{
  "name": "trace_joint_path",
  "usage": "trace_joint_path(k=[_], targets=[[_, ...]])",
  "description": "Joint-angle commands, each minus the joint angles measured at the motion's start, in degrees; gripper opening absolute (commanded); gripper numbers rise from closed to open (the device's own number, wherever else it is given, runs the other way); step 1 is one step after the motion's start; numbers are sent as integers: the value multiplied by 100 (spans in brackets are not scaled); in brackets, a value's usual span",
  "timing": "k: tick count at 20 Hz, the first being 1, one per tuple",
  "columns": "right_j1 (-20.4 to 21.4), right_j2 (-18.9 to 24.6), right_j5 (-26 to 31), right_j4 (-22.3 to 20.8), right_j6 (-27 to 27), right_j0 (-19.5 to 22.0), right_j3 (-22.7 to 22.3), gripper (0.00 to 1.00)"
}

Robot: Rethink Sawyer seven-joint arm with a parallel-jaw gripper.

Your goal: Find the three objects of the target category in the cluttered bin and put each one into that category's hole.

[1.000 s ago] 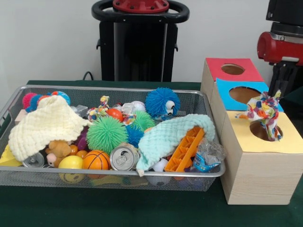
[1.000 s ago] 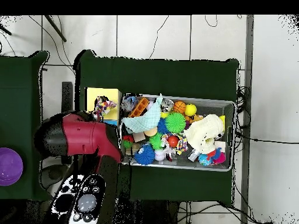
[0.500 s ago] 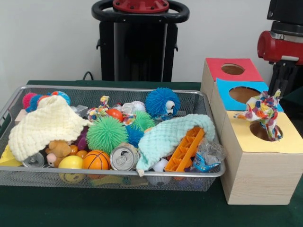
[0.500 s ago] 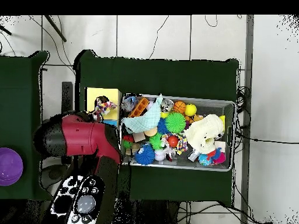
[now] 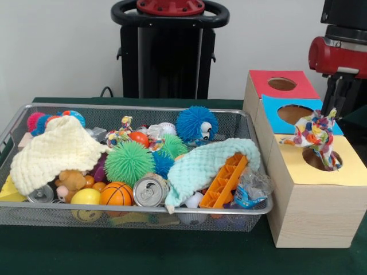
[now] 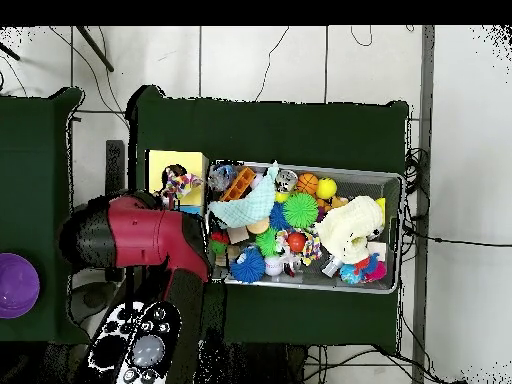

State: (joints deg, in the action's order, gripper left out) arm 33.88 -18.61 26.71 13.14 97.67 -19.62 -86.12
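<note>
A multicoloured speckled cloth (image 5: 318, 136) stands bunched up in the round hole (image 5: 311, 158) of the yellow-topped box (image 5: 344, 172), its lower end inside and its upper part sticking out. It also shows in the overhead view (image 6: 178, 185) on the yellow top. My gripper (image 5: 342, 97) hangs below the red arm at the right edge, just behind and above the cloth's top; I cannot see whether it holds the cloth. A small speckled rope toy (image 5: 120, 135) lies in the wire mesh bin (image 5: 172, 209) near its back, beside an orange ball.
The bin holds a pale-yellow cloth (image 5: 57, 150), a mint cloth (image 5: 200, 166), spiky balls, a can (image 5: 149, 192), an orange plastic piece (image 5: 226, 180) and more. The blue-topped box (image 5: 274, 112) and red-topped box (image 5: 261, 80) stand behind the yellow one. The red arm (image 6: 135, 235) covers them from above.
The arm has shifted slightly towards the boxes. The cloth has moved a little with it, its top leaning more to the left. The bin's contents have not moved.
</note>
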Motion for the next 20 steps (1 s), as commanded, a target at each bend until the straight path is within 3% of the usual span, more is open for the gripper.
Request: trace_joint_path(k=[1,13,20], targets=[[-278,213,17,155,1295,220,101,0],[-516,224,-30,200,1330,180,612,0],[-492,255,-246,188,1352,178,510,0]])
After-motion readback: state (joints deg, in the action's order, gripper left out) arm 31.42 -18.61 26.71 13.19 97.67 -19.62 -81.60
